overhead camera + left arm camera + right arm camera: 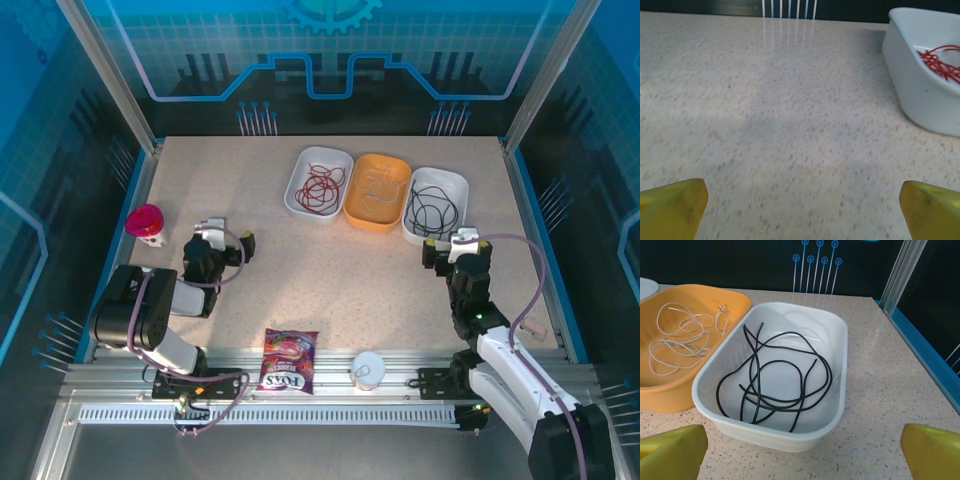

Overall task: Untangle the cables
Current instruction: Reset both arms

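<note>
Top external: three trays stand in a row near the far edge of the tabletop (330, 280). The left white tray (296, 196) holds the red cables (320, 184), the orange tray (354, 212) the whitish cables (382, 186), and the right white tray (459, 186) the black cables (435, 208). With each colour in its own tray, we judge the sorting all but done. The left claw (232, 240) hangs near the left edge and the right claw (450, 243) sits just before the right white tray; both are spread wide and empty.

Left wrist: bare tabletop lies between the yellow fingertips (672, 207), and the left white tray with its red loops stands ahead to the right, well apart.

Right wrist: the black cables lie as overlapping loops on the floor of the right white tray, directly ahead of the released claw. The whitish cables curl loosely in the orange tray, which touches it. If any loops are to be parted, we think the next move calls for a low reach over the near rim to pinch one strand alone.
</note>
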